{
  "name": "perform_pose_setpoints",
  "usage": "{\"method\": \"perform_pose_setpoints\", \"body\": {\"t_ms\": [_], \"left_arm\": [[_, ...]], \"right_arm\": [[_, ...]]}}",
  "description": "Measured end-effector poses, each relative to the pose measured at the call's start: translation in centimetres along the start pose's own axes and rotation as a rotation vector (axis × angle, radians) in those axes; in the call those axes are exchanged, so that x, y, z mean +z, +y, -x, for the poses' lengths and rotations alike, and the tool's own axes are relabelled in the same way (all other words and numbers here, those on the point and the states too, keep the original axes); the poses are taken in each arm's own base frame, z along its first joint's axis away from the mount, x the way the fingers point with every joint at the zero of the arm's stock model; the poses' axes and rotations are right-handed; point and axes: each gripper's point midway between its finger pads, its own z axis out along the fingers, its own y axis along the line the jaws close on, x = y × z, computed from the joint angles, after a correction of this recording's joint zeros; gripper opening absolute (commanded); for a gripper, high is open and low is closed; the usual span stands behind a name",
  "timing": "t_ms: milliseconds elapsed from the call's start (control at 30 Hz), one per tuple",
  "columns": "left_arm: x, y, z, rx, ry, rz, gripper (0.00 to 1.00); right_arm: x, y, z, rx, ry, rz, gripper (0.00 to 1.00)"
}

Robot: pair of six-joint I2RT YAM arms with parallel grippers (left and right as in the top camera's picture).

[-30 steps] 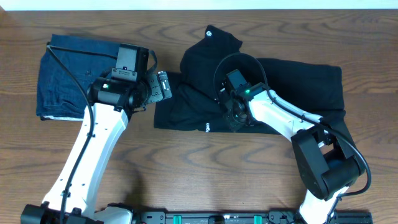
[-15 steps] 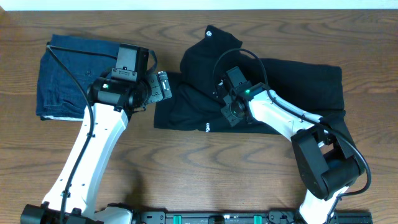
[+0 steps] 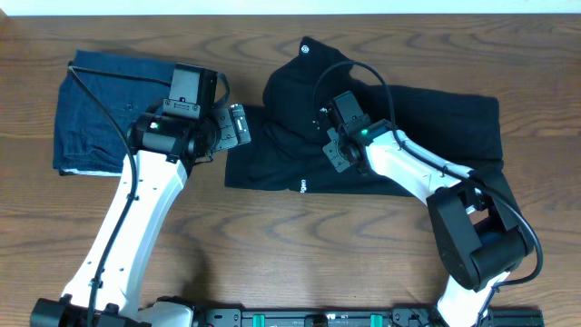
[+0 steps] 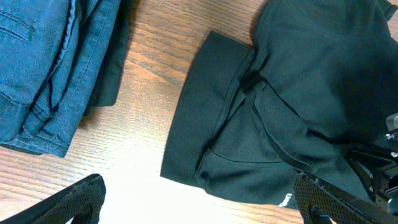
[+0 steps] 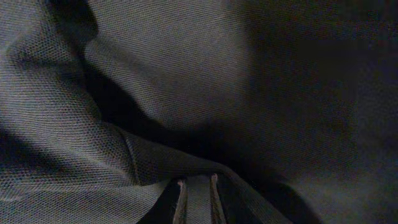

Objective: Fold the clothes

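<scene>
The wooden table (image 3: pixel 272 236) is carrying everything, and the black T-shirt (image 3: pixel 427 118) is lying across its far middle and right, bunched and partly doubled over, so I judge the fold only half made. Left of the T-shirt, well apart from it, the dark blue denim garment (image 3: pixel 91 109) is sitting already folded, likely set aside to keep the work area free.

The left arm (image 3: pixel 136 227) is reaching up between the two, its left gripper (image 3: pixel 238 125) hovering just beside the T-shirt's left edge with jaws spread wide and nothing between them, seemingly waiting for a hem to take. The right arm (image 3: pixel 408 168) is leaning over the T-shirt's middle, and the right gripper (image 5: pixel 196 198) is pressing low into the cloth, jaws standing narrow with a ridge of fabric running up to them. Whether it is actually pinching that ridge I cannot tell.

Counting: two garments, two arms, two grippers, one small white logo (image 3: pixel 302 187) at the T-shirt's near hem, one round neck label (image 3: pixel 306 47) at its far edge.
</scene>
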Motion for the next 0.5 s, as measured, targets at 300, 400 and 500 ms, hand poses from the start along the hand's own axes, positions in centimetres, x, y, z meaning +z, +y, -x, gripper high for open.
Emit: {"method": "perform_pose_setpoints", "body": {"t_ms": [300,400,500], "left_arm": [[0.0,0.0,0.0,0.0,0.0,0.0,0.98],[0.0,0.0,0.0,0.0,-0.001,0.0,0.98],[0.0,0.0,0.0,0.0,0.0,0.0,0.98]], "right_arm": [[1.2,-0.6,0.6,0.006,-0.025,-0.034,0.17],[1.9,-0.9,1.0,0.011,-0.037,-0.049,0.17],[2.1,-1.2,1.5,0.017,-0.057,-0.057,0.17]]}}
